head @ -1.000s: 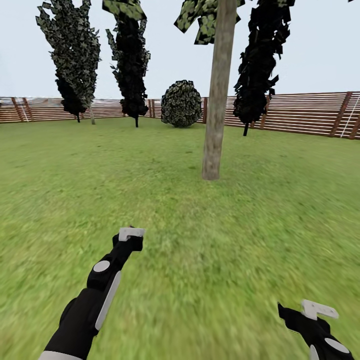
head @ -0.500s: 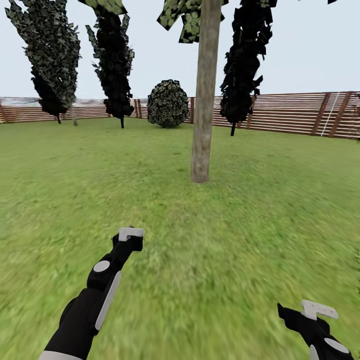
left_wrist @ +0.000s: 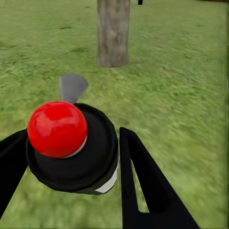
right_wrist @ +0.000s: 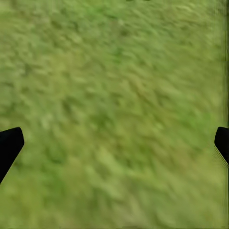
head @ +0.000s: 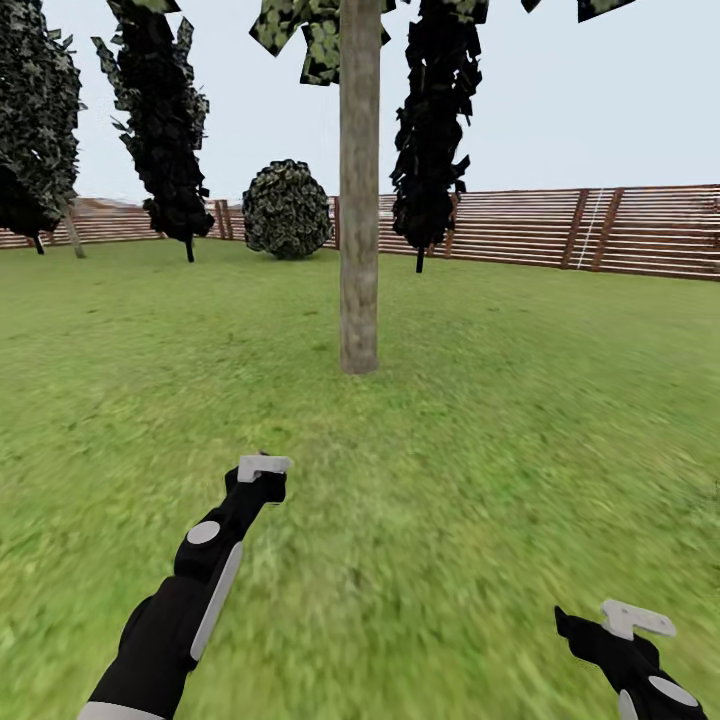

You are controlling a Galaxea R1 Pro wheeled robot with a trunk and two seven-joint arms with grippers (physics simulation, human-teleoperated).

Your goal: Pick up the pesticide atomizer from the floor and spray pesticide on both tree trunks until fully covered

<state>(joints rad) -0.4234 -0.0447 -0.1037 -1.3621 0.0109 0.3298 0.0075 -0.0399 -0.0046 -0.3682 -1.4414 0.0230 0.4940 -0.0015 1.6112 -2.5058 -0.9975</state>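
While held between the two black fingers (left_wrist: pixel 143 186) of the left gripper (left_wrist: pixel 71 157), the atomizer (left_wrist: pixel 71 148) is seen from above in the left wrist view: a black body with a red round cap and a grey nozzle aimed at the trunk (left_wrist: pixel 113 31) ahead. Both fingers are pressed against the body. From the head view, the left gripper (head: pixel 262 472) is raised over the lawn (head: pixel 480 450), with the trunk (head: pixel 359 190) standing upright straight ahead, well apart from it. Low at the right, the right gripper (head: pixel 628 625) is held over bare grass; its fingertips (right_wrist: pixel 10 145) are spread wide, with nothing between them. Dark narrow trees (head: pixel 160 120), a round bush (head: pixel 286 209) and a slatted fence (head: pixel 560 230) are noted behind.
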